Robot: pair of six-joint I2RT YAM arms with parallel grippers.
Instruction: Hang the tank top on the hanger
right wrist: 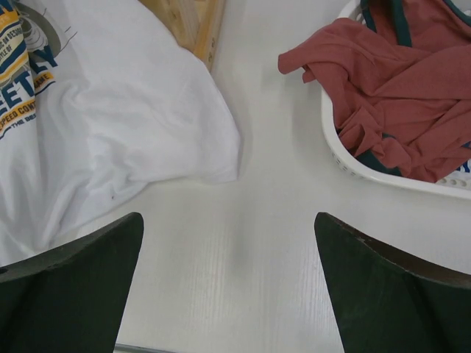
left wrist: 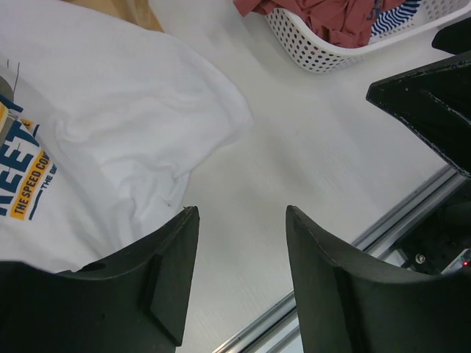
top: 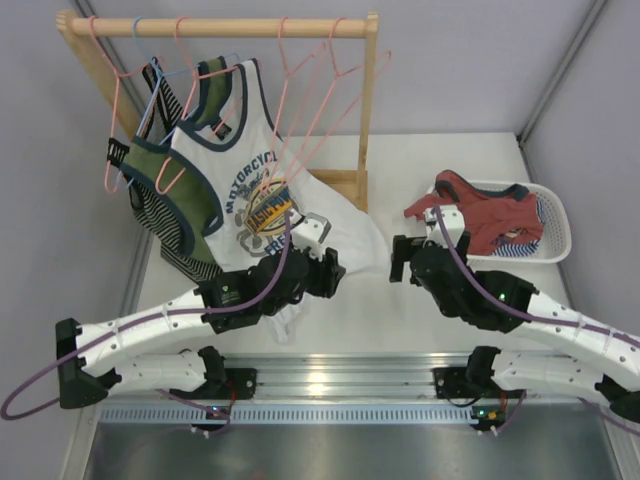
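Left end effector [left wrist: 241,220] and right end effector [right wrist: 228,220] gape empty; fetching the tank top [right wrist: 390,81] from its basket [right wrist: 340,153] should come next.

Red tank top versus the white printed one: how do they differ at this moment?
The red tank top lies crumpled in the basket, one part draped over its rim. The white tank top hangs at the wooden rack, its hem spread on the table. The white one shows a chest print; the red one shows none as it lies. Both have dark trim.
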